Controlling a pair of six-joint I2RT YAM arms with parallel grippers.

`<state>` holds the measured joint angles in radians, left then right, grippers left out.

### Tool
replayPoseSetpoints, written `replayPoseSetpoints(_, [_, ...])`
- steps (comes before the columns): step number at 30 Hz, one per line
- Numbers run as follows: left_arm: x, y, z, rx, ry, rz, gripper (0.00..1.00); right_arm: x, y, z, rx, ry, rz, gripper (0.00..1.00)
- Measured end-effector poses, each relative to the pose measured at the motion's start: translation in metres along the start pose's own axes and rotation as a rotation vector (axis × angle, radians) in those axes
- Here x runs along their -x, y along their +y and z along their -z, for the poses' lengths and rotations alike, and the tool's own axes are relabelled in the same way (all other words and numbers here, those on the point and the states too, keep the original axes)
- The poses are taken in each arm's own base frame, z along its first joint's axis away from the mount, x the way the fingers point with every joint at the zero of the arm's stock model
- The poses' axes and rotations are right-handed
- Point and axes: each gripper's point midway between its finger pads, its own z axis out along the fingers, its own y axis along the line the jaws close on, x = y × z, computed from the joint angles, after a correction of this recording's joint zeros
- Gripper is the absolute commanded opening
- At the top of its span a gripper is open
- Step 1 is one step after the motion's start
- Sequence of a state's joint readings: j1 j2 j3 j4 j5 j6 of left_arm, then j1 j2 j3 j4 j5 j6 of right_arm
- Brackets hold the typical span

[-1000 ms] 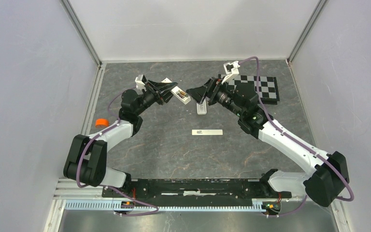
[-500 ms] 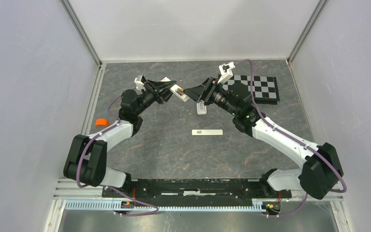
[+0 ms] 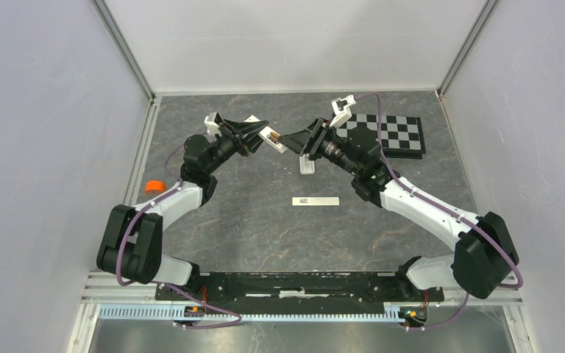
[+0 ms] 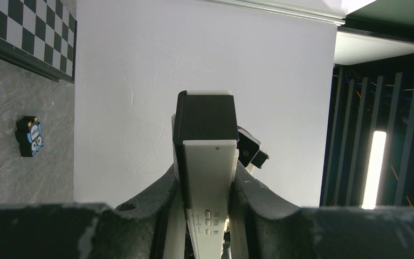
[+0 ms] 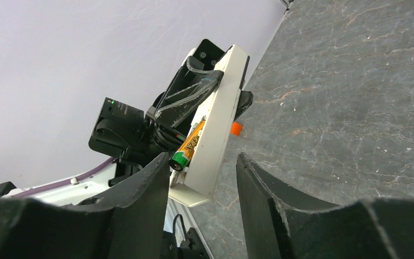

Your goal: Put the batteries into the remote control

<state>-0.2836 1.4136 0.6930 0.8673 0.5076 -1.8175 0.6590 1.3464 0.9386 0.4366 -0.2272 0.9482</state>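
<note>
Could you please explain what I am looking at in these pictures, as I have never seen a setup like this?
These are two robot arms bolted to the near edge of a table. The wide picture comes from a fixed camera above and behind them. The other two come from a camera on each wrist, looking out past that arm's own jaws. The left arm has its jaws shut on the white remote control, held off the table. The right wrist view shows a battery lying in the remote's open back. The right arm faces it with its jaws apart, holding nothing. On the table lie a slim white bar and a checkerboard.
</note>
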Motion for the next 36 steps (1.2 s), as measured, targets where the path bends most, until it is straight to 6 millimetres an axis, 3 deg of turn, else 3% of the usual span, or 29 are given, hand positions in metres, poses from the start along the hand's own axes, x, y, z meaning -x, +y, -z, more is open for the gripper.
replayPoseSetpoints(7, [0.000, 0.001, 0.000, 0.004, -0.001, 0.000, 0.07, -0.003, 0.001, -0.004, 0.024, 0.012, -0.024, 0.50])
replayPoseSetpoints(14, [-0.003, -0.008, -0.003, -0.016, 0.015, -0.031, 0.07, -0.005, 0.001, -0.005, 0.034, 0.022, -0.027, 0.79])
replayPoseSetpoints(20, [-0.009, -0.012, -0.004, -0.026, 0.036, -0.048, 0.07, -0.011, 0.000, -0.002, 0.067, 0.027, -0.012, 0.89])
replayPoseSetpoints(25, [-0.010, -0.012, -0.004, -0.025, 0.040, -0.049, 0.07, -0.012, 0.002, 0.005, 0.107, 0.007, -0.022, 0.91])
replayPoseSetpoints(30, [-0.010, -0.012, -0.004, -0.025, 0.039, -0.050, 0.07, 0.002, 0.013, 0.011, 0.174, -0.053, -0.046, 0.92])
replayPoseSetpoints(36, [-0.010, -0.012, -0.004, -0.025, 0.039, -0.051, 0.07, 0.011, 0.015, 0.017, 0.205, -0.092, -0.098, 0.84])
